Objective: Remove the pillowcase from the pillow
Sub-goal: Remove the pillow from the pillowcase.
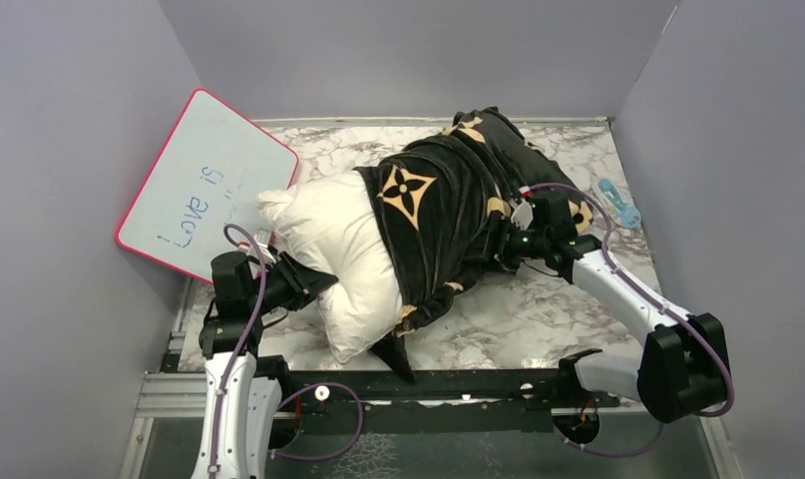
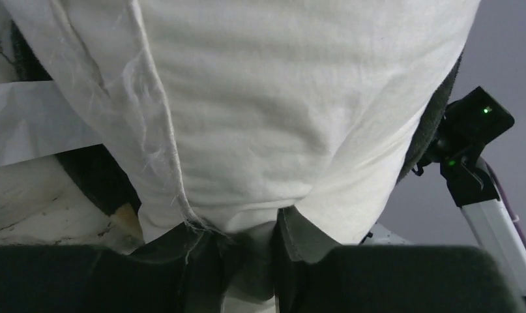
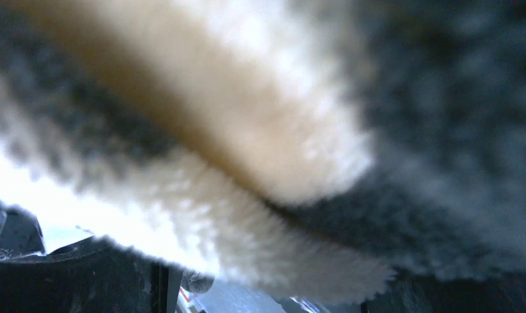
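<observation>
The plump white pillow (image 1: 328,244) lies across the marble table, its left half bare. The black pillowcase (image 1: 458,195) with tan flower motifs covers its right half and bunches toward the back right. My left gripper (image 1: 316,282) is at the pillow's near left edge. In the left wrist view it (image 2: 266,251) is shut on a pinch of the white pillow (image 2: 279,111) fabric. My right gripper (image 1: 506,244) is pressed into the pillowcase's right side. Furry black and tan pillowcase (image 3: 390,130) cloth fills the right wrist view and buries the fingertips, bunched between the widely spaced fingers.
A pink-rimmed whiteboard (image 1: 203,185) leans against the left wall, touching the pillow's far corner. A small blue object (image 1: 617,205) lies by the right wall. Grey walls close in three sides. A black rail (image 1: 448,384) runs along the table's front edge.
</observation>
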`<move>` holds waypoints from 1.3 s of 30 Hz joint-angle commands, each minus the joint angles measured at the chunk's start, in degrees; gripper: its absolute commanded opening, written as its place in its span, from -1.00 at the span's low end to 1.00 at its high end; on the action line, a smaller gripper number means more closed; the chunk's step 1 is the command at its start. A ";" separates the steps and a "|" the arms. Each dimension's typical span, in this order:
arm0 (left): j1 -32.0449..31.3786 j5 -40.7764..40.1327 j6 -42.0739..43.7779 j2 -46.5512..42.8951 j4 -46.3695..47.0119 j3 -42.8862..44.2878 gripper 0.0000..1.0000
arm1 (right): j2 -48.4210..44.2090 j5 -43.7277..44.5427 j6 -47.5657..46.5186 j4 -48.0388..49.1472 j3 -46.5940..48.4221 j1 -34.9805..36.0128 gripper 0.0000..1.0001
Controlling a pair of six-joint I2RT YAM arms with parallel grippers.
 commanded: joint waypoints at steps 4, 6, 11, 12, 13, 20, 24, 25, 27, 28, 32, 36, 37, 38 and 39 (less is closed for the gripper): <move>-0.09 4.81 -5.96 2.99 11.62 0.00 -1.00 | -11.54 0.12 -7.47 -9.94 -3.13 0.52 0.48; -0.04 3.41 -4.07 5.20 11.31 2.09 -1.00 | -17.35 2.11 -5.88 -11.15 -5.92 0.52 0.49; -0.24 1.20 -0.72 9.11 9.66 7.37 -1.00 | -30.16 -6.20 6.61 0.45 -17.54 0.58 0.52; -0.34 1.17 -0.18 9.63 9.23 8.14 -1.00 | -31.39 -8.31 9.90 4.96 -19.92 0.53 0.52; -0.49 1.23 0.51 10.13 8.72 8.85 -1.00 | -31.95 -9.43 12.53 9.35 -21.67 0.57 0.52; -1.36 -0.08 5.15 12.95 3.00 11.80 -1.00 | -21.35 -11.98 17.18 28.14 -22.44 1.14 0.53; -1.54 -0.82 7.00 14.19 0.19 14.24 -1.00 | -12.18 -13.05 18.32 34.87 -21.29 1.77 0.01; -1.62 -1.23 7.53 14.38 -0.55 14.91 -1.00 | -10.87 -12.54 17.49 34.56 -20.66 1.75 -0.19; -1.63 -2.13 9.02 14.77 -2.58 16.21 -1.00 | -10.04 -8.68 15.33 29.57 -18.72 1.76 -0.39; -1.59 -2.95 10.15 15.02 -3.79 17.23 -1.00 | -10.61 -5.73 13.75 26.30 -17.43 1.69 -0.50; -1.59 -10.72 15.50 15.76 -10.46 22.22 -1.00 | -15.66 16.74 5.26 7.33 -10.46 1.28 -0.99; -1.67 -20.85 19.00 16.58 -15.10 26.52 -1.00 | -19.62 30.02 -2.99 1.77 -6.65 -1.68 -0.99; -1.68 -22.03 19.26 16.88 -15.59 27.05 -1.00 | -19.71 31.90 -4.68 -0.03 -5.29 -2.21 -0.99; -1.67 -22.43 19.32 17.17 -15.69 27.35 -1.00 | -19.43 32.42 -5.62 -1.94 -3.95 -2.67 -0.99; -1.67 -22.17 19.04 17.49 -15.57 27.56 -1.00 | -18.88 30.52 -6.55 -2.89 -2.92 -2.87 -0.99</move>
